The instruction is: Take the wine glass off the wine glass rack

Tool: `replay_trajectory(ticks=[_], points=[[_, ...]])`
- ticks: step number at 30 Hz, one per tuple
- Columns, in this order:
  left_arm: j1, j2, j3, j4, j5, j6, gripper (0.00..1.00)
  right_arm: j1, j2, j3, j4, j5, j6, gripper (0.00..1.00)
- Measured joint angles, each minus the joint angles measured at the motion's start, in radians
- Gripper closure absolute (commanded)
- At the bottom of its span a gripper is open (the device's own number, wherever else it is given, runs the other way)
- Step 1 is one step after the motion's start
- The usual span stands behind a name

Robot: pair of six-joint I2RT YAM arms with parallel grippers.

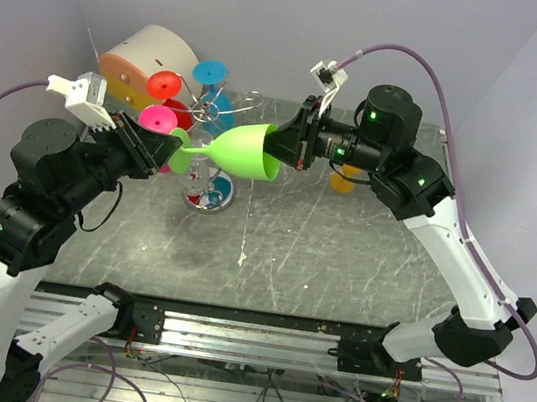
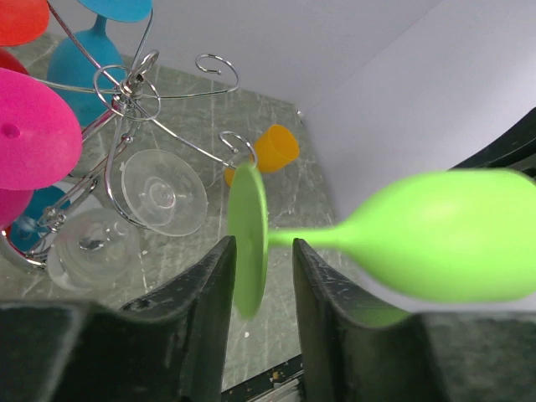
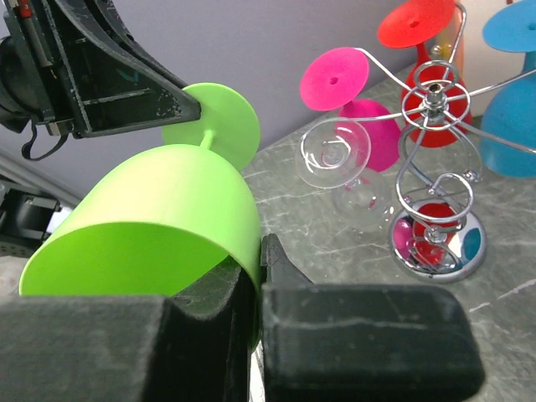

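A lime green wine glass [image 1: 246, 149] hangs sideways in the air, right of the silver wire rack [image 1: 211, 192] and free of its arms. My right gripper [image 1: 285, 143] is shut on the rim of the bowl, one finger inside and one outside, as the right wrist view shows [image 3: 251, 276]. My left gripper [image 1: 173, 151] is nearly shut, with the glass's round foot [image 2: 249, 239] and stem between its fingers. I cannot tell if they touch. The rack [image 3: 431, 100] still carries pink, red, blue and clear glasses.
A big beige drum with an orange face [image 1: 143, 61] stands at the back left behind the rack. An orange cup [image 1: 344, 180] lies on the grey table under my right wrist, also in the left wrist view [image 2: 276, 146]. Walls close in behind and on both sides.
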Motion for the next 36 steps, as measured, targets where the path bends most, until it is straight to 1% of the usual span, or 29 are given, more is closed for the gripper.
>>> replay_trajectory(ticks=[1, 3, 5, 6, 7, 9, 11, 15, 19, 21, 23, 24, 27, 30, 36], points=[[0.0, 0.002, 0.0, -0.002, 0.0, -0.001, 0.47, 0.005, -0.002, 0.01, -0.009, 0.035, -0.005, 1.0], [0.0, 0.002, 0.0, -0.005, -0.003, -0.005, 0.43, 0.002, -0.005, 0.038, -0.03, 0.113, -0.014, 1.0], [0.0, 0.0, 0.0, -0.011, -0.009, -0.008, 0.43, -0.011, -0.005, 0.077, -0.047, 0.212, -0.029, 1.0], [0.0, -0.002, -0.001, -0.013, -0.013, -0.008, 0.43, -0.023, -0.005, 0.105, -0.055, 0.297, -0.046, 1.0], [0.0, -0.005, -0.002, -0.017, -0.018, -0.008, 0.43, -0.033, -0.005, 0.112, -0.057, 0.319, -0.05, 1.0], [0.0, -0.012, -0.005, -0.023, -0.026, -0.008, 0.43, -0.09, 0.011, 0.167, -0.08, 0.412, -0.073, 1.0], [0.0, -0.025, -0.014, -0.026, -0.032, -0.008, 0.44, -0.189, 0.055, 0.245, -0.095, 0.468, -0.079, 1.0], [0.0, -0.06, -0.045, -0.031, -0.036, -0.009, 0.45, -0.476, 0.22, 0.399, -0.126, 0.511, -0.042, 1.0], [0.0, -0.096, -0.072, -0.045, -0.036, -0.014, 0.46, -0.709, 0.42, 0.456, -0.201, 0.516, 0.017, 1.0], [0.0, -0.11, -0.079, -0.055, -0.039, -0.014, 0.46, -0.787, 0.517, 0.474, -0.266, 0.513, 0.032, 1.0], [0.0, -0.126, -0.088, -0.061, -0.043, -0.014, 0.46, -0.839, 0.599, 0.487, -0.322, 0.51, 0.036, 1.0], [0.0, -0.135, -0.095, -0.065, -0.047, -0.014, 0.46, -0.863, 0.644, 0.489, -0.363, 0.512, 0.036, 1.0], [0.0, -0.149, -0.116, -0.07, -0.054, -0.014, 0.46, -0.882, 0.686, 0.446, -0.432, 0.525, 0.029, 1.0], [0.0, -0.147, -0.14, -0.074, -0.055, -0.012, 0.47, -0.873, 0.671, 0.389, -0.471, 0.54, 0.012, 1.0], [0.0, -0.139, -0.177, -0.083, -0.054, -0.005, 0.48, -0.86, 0.612, 0.332, -0.527, 0.579, -0.027, 1.0]])
